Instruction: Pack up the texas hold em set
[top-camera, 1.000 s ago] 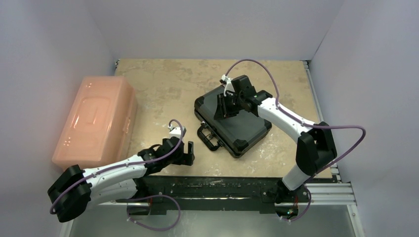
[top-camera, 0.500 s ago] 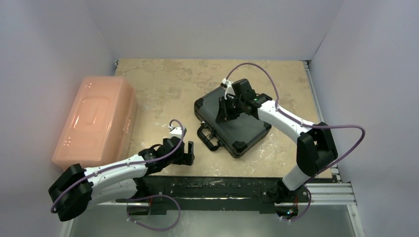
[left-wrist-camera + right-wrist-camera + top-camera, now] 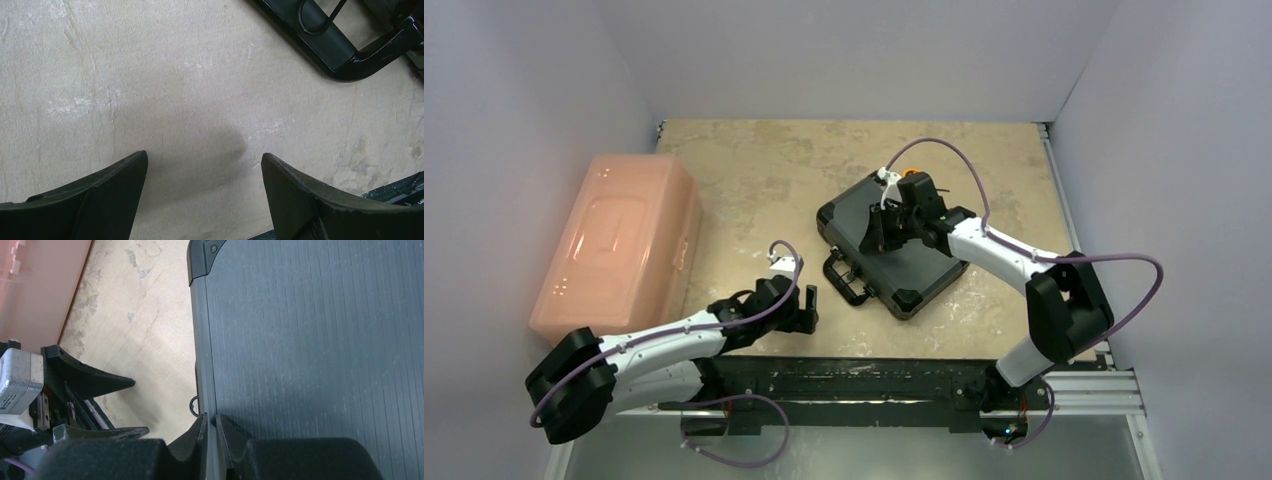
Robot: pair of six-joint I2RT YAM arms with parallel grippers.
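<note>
The black hard case (image 3: pixel 919 262) lies closed and flat on the table, its handle (image 3: pixel 844 277) pointing at the left arm. Chips, cards, dice and discs are out of view. My right gripper (image 3: pixel 880 230) is shut, its tips (image 3: pixel 210 419) resting on the lid's left rim above the ribbed lid (image 3: pixel 320 330). My left gripper (image 3: pixel 805 305) is open and empty, low over bare table (image 3: pixel 205 157) just in front of the handle (image 3: pixel 330 47). It also shows in the right wrist view (image 3: pixel 140 406).
A large closed pink plastic bin (image 3: pixel 619 240) stands at the left edge of the table and shows in the right wrist view (image 3: pixel 35 280). The black rail (image 3: pixel 874 380) runs along the near edge. Grey walls enclose the table.
My right gripper has moved down and slightly toward the near side onto the lid's left rim. The left arm and the case have barely moved.
</note>
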